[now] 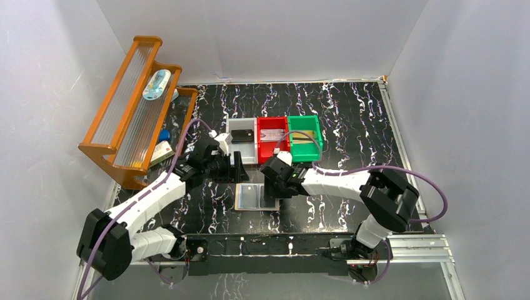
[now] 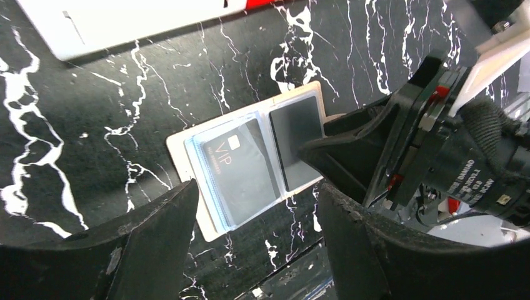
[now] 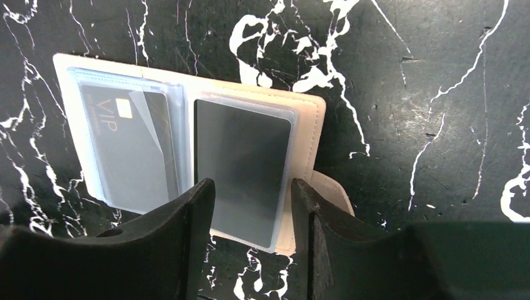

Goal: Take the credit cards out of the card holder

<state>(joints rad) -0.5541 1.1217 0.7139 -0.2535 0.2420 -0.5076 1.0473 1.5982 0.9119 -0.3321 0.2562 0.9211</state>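
Tan card holder (image 3: 310,134) lies open by the table's (image 1: 350,125) near edge. The right gripper (image 3: 251,195), parted and empty, straddles its right-hand dark card (image 3: 244,156). The left gripper (image 2: 256,195), likewise released, hovers nearby.

Premises are presenting as a robotics lab cell: white panels (image 1: 262,37) are boxing in a black marbled table (image 1: 356,119); left arm (image 1: 150,200) and right arm (image 1: 337,181) are sitting bolted to a black base bar (image 1: 269,242).

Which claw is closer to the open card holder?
Right. The right claw is right over the card holder's right-hand pocket; the left claw hangs beyond its far left corner, apart.
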